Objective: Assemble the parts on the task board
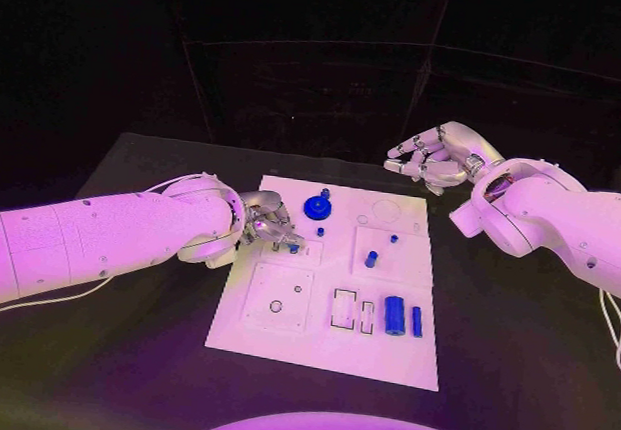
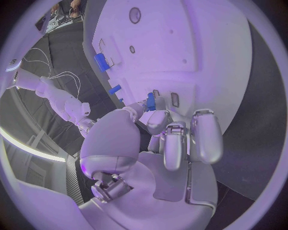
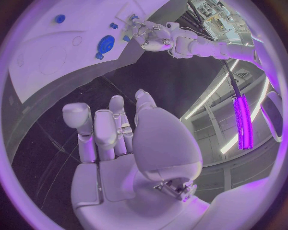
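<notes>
The left hand [image 1: 267, 222] reaches in over the near-left edge of the task board [image 1: 322, 351], a flat, matte white plate with shallow recesses. Its silver fingers are bunched together at their tips on a small blue part [image 2: 150, 101], pinching it above the board. The hand appears to be setting this piece into a slot directly beneath its fingertips.

Just beyond those fingers sits a round blue gear [image 1: 317, 208] with a toothed rim. Further to that hand's right, a short blue peg [image 1: 371, 259] stands upright, and a fat blue cylinder [image 1: 394, 315] lies beside a thinner blue rod [image 1: 416, 321], their long axes running toward the robot.

The right hand [image 1: 434, 155] hovers off the board's far-right corner, well apart from every part, fingers loosely curled, holding nothing. The left hand is far nearer the work.
</notes>
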{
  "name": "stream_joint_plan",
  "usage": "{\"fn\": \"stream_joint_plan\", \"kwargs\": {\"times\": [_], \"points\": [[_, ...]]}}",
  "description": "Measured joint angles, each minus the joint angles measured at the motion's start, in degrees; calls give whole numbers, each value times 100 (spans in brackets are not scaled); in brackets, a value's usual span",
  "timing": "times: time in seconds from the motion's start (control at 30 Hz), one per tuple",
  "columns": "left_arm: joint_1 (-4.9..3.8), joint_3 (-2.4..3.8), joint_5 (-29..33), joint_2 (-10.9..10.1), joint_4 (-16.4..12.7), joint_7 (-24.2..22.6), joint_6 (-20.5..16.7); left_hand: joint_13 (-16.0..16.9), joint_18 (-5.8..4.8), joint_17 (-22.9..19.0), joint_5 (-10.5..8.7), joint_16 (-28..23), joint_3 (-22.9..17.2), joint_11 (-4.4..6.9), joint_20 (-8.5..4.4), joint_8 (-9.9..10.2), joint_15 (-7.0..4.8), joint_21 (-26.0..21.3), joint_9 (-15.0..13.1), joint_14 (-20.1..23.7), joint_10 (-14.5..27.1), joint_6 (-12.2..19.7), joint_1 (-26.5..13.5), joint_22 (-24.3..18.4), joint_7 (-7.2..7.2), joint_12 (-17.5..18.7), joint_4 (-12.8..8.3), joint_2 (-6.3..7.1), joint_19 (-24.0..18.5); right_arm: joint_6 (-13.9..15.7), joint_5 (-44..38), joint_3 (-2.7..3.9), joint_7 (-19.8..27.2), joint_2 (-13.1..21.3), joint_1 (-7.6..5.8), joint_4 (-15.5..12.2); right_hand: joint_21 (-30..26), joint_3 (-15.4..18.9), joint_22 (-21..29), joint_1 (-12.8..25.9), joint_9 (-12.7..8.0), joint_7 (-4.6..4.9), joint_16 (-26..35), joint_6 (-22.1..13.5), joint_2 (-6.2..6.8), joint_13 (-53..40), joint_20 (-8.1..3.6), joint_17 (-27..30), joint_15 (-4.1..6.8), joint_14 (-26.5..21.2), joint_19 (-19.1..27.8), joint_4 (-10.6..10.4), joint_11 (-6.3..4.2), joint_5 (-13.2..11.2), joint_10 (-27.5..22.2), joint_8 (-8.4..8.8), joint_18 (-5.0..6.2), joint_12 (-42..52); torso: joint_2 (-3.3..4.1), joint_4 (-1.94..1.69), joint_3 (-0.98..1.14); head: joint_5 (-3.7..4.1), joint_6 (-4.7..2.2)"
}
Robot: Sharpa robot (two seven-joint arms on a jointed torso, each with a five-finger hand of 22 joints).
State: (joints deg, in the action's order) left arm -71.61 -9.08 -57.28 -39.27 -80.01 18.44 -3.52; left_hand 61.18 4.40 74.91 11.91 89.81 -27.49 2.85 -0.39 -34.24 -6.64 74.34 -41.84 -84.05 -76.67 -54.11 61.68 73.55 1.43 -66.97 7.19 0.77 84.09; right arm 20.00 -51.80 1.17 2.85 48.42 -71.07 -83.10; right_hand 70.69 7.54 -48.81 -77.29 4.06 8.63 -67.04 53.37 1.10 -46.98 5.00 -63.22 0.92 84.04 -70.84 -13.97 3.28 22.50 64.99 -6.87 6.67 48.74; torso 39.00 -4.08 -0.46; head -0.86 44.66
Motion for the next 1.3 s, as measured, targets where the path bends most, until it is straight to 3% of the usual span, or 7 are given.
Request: {"fn": "stream_joint_plan", "kwargs": {"times": [0.43, 0.73, 1.1, 1.3], "points": [[20, -4, 332, -283, -384, -115, -690, 24, -1, 0, 0, 0, -220, 0, 0, -38, 0, 0, -26, 0, 0, 8, -147, 49, 9, 0, -63, 79, 0, -12, 0, -1, 0, -2, 0, 24, 0, 0, 0, 0, 0, 0, 0, 0, 0, 4, 0, 0, 0, 0, 0, 0, 0, 0, 0, 0, 0, 0, -5, -6, 2, -13, 14], [198, -7, 124, -396, -624, -227, -1438, 26, -1, 0, -58, 0, -308, 1, 0, -38, 0, 0, -32, 0, -2, 8, -190, 73, 10, 0, -105, 121, 0, -17, 0, -1, -1, 1, 0, 38, 0, 0, -1, 0, 0, 0, 0, 0, 0, 4, 0, 1, 0, 0, 0, 0, 0, 0, 0, 0, 0, 0, -12, -13, 5, -38, 17], [532, -12, -671, -399, -733, -263, -2343, 41, 0, 0, -128, 0, -416, 3, 0, -39, 0, 33, -32, 0, -43, 7, -263, 108, 11, 0, -181, 181, 0, -20, 0, -2, -5, 16, 0, 44, 0, 0, -1, 0, 0, 0, 0, 0, 0, 3, 0, 1, 0, 0, 0, 0, 0, 0, 0, 0, 0, 0, -12, -13, 7, -48, 8], [609, -12, -1217, -384, -737, -238, -2577, 41, 0, 0, -170, 0, -496, 2, 0, -39, 0, 33, -32, 0, -42, 8, -285, 108, 12, 0, -261, 202, 0, -21, 0, -3, -6, 17, 0, 48, 0, 0, -1, 0, 0, 0, 0, 0, 0, 3, 0, 1, 0, 0, 0, 0, 0, 0, 0, 0, 0, 0, -12, -14, 5, -67, 5]]}}
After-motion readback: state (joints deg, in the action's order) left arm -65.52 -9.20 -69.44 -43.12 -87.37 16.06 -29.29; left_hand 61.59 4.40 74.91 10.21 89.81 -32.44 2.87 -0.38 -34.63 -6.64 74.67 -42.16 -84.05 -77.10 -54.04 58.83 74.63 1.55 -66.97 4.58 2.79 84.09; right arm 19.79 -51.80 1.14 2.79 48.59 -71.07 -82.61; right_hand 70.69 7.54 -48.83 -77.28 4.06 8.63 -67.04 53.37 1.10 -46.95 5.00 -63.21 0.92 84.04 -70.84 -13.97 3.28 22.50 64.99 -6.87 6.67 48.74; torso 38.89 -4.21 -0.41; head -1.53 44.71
